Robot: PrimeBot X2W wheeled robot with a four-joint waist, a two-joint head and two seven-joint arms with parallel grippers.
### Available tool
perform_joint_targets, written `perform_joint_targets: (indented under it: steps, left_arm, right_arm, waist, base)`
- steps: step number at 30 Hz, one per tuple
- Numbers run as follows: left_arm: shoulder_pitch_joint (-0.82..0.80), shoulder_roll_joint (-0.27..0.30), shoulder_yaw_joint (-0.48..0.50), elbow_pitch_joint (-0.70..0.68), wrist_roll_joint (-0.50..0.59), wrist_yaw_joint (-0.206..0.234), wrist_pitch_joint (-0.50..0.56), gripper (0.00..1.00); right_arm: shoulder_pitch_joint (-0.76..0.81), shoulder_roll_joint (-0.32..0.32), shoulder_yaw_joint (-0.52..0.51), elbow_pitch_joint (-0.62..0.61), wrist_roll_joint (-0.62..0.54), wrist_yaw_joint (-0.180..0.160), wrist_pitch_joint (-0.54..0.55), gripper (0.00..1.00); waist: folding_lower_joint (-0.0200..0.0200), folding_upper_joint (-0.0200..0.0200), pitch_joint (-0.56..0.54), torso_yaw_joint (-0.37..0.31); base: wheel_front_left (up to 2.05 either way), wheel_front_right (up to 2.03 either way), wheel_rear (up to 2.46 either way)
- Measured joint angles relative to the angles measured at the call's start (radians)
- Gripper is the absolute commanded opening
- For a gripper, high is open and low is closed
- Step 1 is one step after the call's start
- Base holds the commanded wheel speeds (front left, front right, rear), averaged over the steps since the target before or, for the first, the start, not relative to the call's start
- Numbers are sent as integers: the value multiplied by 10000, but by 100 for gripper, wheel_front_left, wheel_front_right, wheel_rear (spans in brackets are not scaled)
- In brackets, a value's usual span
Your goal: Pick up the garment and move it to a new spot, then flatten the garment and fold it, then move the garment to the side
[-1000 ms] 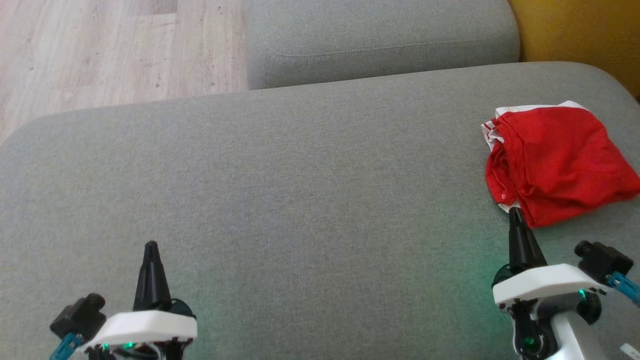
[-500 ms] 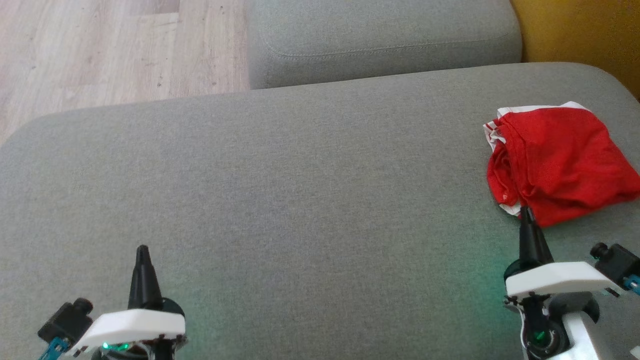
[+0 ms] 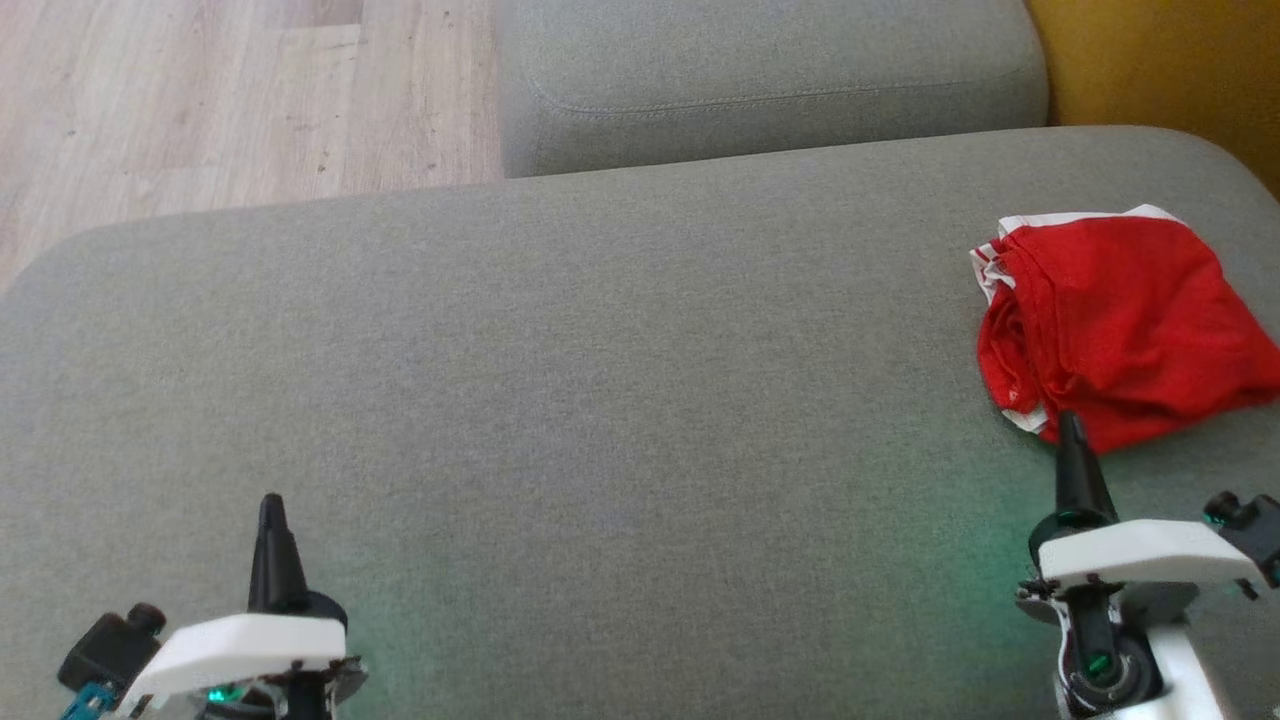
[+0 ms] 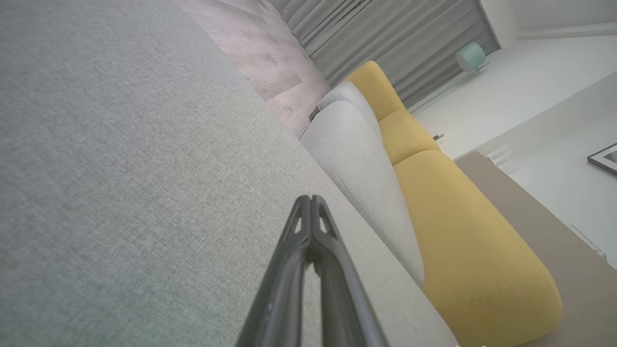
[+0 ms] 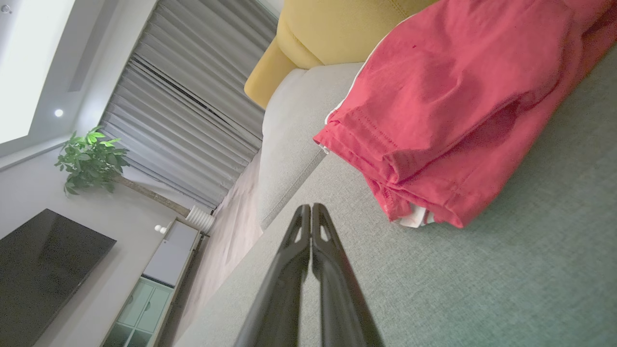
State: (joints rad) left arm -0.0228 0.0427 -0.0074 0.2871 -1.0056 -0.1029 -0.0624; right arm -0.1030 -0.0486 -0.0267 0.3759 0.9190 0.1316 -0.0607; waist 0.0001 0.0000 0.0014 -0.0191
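On a wide grey sofa cushion (image 3: 600, 400), a bundled red garment (image 3: 1120, 320) lies at the right edge. The right gripper (image 3: 1070, 425) hovers just beside it, fingers pressed together, empty; the left gripper (image 3: 270, 505), likewise closed, sits well apart.

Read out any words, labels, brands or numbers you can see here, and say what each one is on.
No readable text anywhere.
Red garment: plain red cloth with white trim, no readable print or label.
Left gripper and right gripper: no markings.
Framed picture on the wall, in the left wrist view: too small to tell.
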Motion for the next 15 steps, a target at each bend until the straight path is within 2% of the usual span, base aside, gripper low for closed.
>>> perform_joint_targets:
  steps: [15]
  left_arm:
    - [-131, 0, 138, -13, -1400, -33, 374, 0]
  right_arm:
    - [85, 4, -238, -215, 1592, 0, 403, 0]
  waist:
    - [0, 0, 5, 45]
  base:
    - [0, 0, 0]
